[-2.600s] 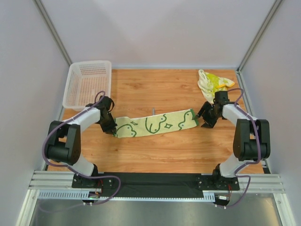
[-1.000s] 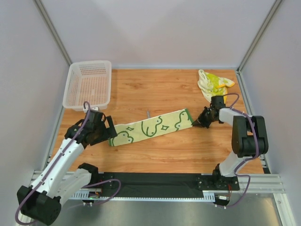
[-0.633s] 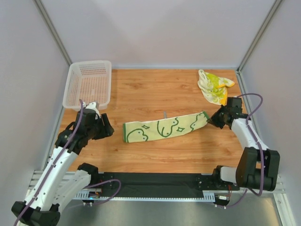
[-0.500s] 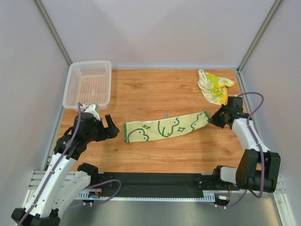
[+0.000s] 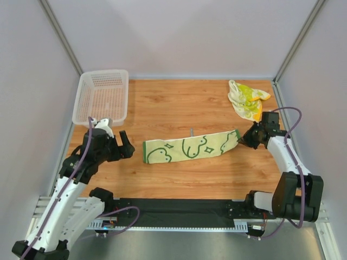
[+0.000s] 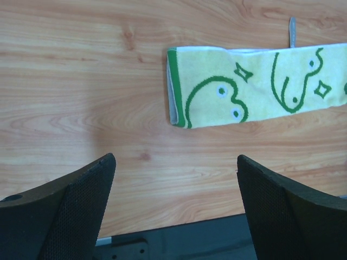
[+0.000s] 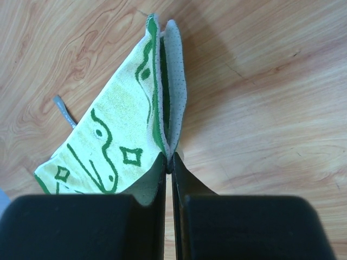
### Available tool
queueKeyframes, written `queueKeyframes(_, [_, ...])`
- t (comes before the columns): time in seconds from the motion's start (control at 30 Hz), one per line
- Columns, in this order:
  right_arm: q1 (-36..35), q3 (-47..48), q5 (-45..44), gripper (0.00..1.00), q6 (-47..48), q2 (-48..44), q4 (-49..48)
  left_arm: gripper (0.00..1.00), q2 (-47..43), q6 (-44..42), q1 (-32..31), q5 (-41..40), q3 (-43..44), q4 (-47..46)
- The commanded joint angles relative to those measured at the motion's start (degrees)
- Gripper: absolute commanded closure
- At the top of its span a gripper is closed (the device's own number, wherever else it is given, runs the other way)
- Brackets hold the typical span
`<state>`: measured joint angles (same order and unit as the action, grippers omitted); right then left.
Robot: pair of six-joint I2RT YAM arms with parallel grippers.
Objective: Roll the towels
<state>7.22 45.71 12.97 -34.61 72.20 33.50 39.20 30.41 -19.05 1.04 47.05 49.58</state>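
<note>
- Green-lined towel point(image 5: 190, 147) flat on the wooden table point(image 5: 179, 103), laid out as a long folded strip.
- Right gripper point(image 7: 169, 162) at that towel's right end, fingers pressed together on the cloth's edge.
- Left gripper point(image 6: 174, 162) near the towel's left end, apart from it, jaws spread wide, nothing between them.
- Yellow-blotched towel point(image 5: 246, 99) crumpled, well beyond the green-lined towel's right end, toward the far side.
- White mesh basket point(image 5: 102, 96) well beyond the towel's left end, far side.

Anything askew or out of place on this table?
The yellow-blotched towel lies crumpled in the far right corner, unrolled. The green-patterned towel lies slightly slanted, its right end pinched up on edge by the right end effector.
</note>
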Motion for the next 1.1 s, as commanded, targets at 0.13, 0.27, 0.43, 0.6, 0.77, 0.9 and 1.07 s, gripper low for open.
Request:
queueKeyframes(0.13, [-4.67, 4.2, 9.08, 1.0, 1.83, -1.45, -2.65, 0.01, -0.97, -2.72, -0.11, -6.13, 2.61, 1.75])
queueKeyframes(0.27, [-10.03, 6.31, 8.65, 1.0, 2.0, -1.1, -2.56, 0.01, 1.49, -5.71, -0.11, -9.56, 4.19, 2.18])
queueKeyframes(0.43, [-14.69, 9.21, 6.28, 1.0, 2.44, -0.84, -1.68, 0.02, 4.13, -4.75, -0.11, -10.0, 4.11, 2.45])
queueKeyframes(0.6, [-21.35, 12.9, 2.6, 1.0, 3.85, 0.13, 0.08, 0.02, 3.69, -4.49, -0.11, -11.5, 4.02, 2.36])
queueKeyframes(0.77, [-26.9, 15.89, 0.92, 1.0, 4.37, 1.97, 0.69, 0.02, 2.29, -4.49, -0.11, -11.85, 3.75, 1.92])
queueKeyframes(0.9, [-32.35, 18.97, -0.23, 1.0, 5.34, 3.73, 1.04, 0.02, 1.58, -4.4, -0.11, -12.11, 3.67, 1.83])
queueKeyframes(1.07, [-38.84, 21.69, -1.45, 1.0, 6.04, 5.93, 1.05, 0.01, 1.41, -4.31, -0.11, -12.82, 3.75, 2.01])
